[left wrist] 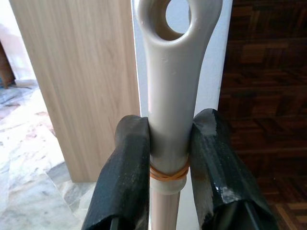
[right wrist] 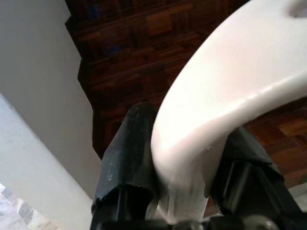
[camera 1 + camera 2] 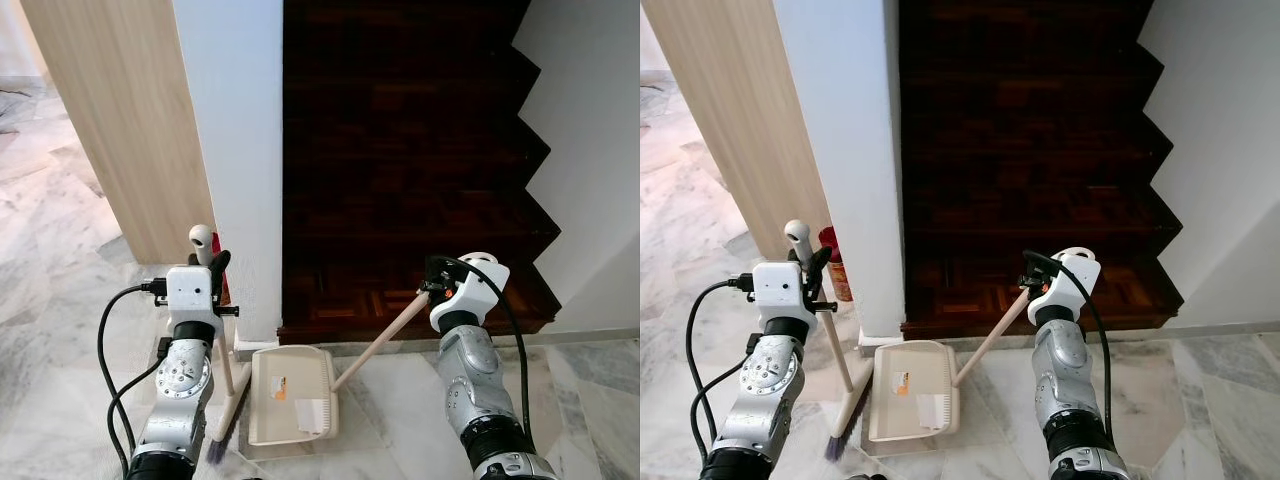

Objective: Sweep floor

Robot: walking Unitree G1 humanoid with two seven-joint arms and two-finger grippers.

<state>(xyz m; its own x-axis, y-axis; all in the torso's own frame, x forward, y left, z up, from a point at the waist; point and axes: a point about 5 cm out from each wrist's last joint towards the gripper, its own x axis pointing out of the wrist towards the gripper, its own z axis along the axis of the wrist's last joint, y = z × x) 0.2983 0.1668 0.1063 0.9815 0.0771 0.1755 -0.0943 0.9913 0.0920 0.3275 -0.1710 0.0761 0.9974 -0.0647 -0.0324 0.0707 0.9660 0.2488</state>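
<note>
My left gripper (image 1: 170, 128) is shut on the broom (image 1: 170, 91) just below its grey plastic end with the hanging hole. The broom's handle (image 3: 226, 360) stands nearly upright beside the white pillar, and its bristles (image 3: 222, 438) rest on the marble floor. My right gripper (image 3: 437, 276) is shut on the white looped end (image 2: 230, 81) of the dustpan's long handle (image 3: 380, 345). The cream dustpan (image 3: 292, 395) lies flat on the floor at the foot of the stairs, between my two arms, with a label stuck inside it.
Dark wooden stairs (image 3: 400, 150) rise straight ahead. A white pillar (image 3: 235, 120) and a light wood panel (image 3: 120, 110) stand on the left, a white wall (image 3: 600, 150) on the right. A red object (image 3: 830, 262) sits behind the broom. Marble floor (image 3: 50, 290) spreads left.
</note>
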